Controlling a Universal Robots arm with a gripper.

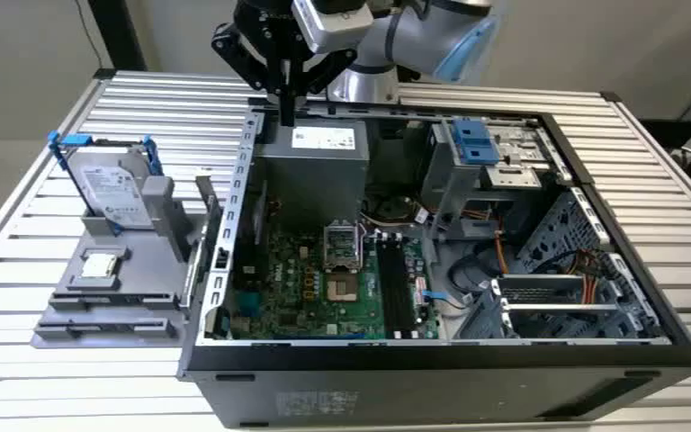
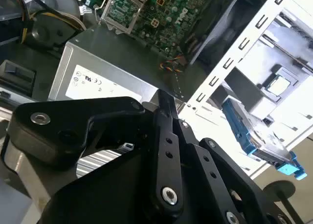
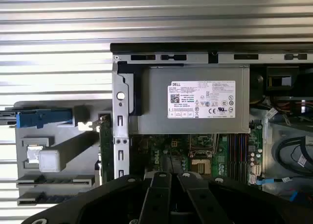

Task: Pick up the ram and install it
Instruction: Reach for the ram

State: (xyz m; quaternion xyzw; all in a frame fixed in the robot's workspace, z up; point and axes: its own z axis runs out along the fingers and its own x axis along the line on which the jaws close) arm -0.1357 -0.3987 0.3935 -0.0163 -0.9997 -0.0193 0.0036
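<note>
Overhead, the gripper (image 1: 285, 115) hangs at the open case's (image 1: 442, 364) far rim, fingers clenched on nothing. On the slatted metal bench (image 1: 166, 103), the hard drive (image 1: 209, 220) stands edgewise in a grey holder (image 1: 94, 315) at the exterior view's left of the case.

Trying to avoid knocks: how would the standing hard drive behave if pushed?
The hard drive looks rigid and probably heavy for its size, given its metal shell. Leaning on edge in the grey stand, it might tip if shoved.
</note>
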